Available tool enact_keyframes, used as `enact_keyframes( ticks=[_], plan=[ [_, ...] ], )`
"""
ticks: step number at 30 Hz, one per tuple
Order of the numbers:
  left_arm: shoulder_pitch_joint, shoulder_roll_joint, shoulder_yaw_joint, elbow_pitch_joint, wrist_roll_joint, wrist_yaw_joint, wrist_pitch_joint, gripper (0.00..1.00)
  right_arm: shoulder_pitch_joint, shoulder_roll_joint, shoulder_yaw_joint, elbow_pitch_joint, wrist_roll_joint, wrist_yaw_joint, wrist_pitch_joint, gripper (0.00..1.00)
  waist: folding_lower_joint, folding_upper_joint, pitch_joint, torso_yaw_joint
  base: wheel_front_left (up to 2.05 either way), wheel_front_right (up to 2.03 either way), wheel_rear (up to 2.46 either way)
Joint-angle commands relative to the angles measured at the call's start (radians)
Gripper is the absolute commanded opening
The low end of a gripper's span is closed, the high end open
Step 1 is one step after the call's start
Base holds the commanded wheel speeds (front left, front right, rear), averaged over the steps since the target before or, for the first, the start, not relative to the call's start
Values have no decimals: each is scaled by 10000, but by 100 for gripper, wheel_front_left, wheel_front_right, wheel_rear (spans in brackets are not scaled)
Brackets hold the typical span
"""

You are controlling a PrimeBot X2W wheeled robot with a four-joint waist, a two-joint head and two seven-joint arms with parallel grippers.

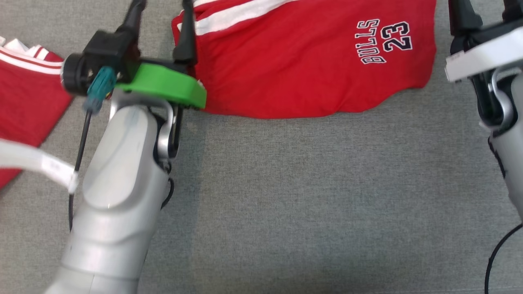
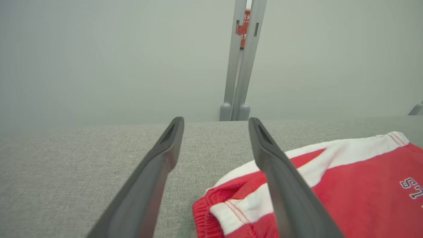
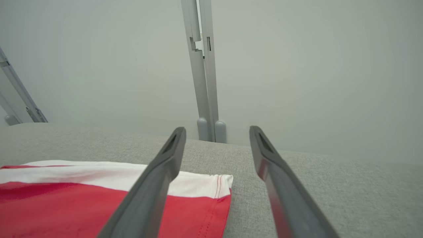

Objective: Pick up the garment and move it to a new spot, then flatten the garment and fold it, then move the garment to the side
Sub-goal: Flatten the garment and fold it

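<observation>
The red shorts lie flat on the grey cloth between my arms; if I pinch only the top layer at a corner, the fold may skew or bunch. My left pincer stands wide open at one striped corner, my right pincer wide open at the other, both holding nothing
</observation>
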Motion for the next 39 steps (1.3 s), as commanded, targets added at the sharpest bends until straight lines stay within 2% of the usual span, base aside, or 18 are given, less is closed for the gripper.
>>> enact_keyframes(
  ticks=[1, 6, 15, 23, 39],
  plan=[
    [642, 131, 186, -510, 292, 216, -30, 100, 573, 142, -247, -346, -196, -10, -19, 100, -1, 0, -318, -132, 0, 0, 0],
    [2257, 240, 877, -2345, 909, 612, -30, 100, 2234, 582, -992, -1694, -655, -10, -20, 100, -1, 0, -798, -330, 0, 0, 0],
    [4524, 356, 1481, -3813, 1390, 818, -34, 100, 4642, 1115, -1602, -3041, -918, -10, -21, 100, -1, 0, -1550, -640, 0, 0, 0],
    [5450, 271, 1664, -3959, 1541, 846, -33, 100, 5802, 1453, -1867, -3517, -1032, -7, -21, 100, -1, 0, -1873, -823, 0, 0, 0],
    [5399, 125, 1744, -3728, 1653, 564, -34, 100, 5899, 1362, -1848, -3314, -950, -7, -22, 100, -1, 0, -1888, -827, 0, 0, 0]
  ],
)
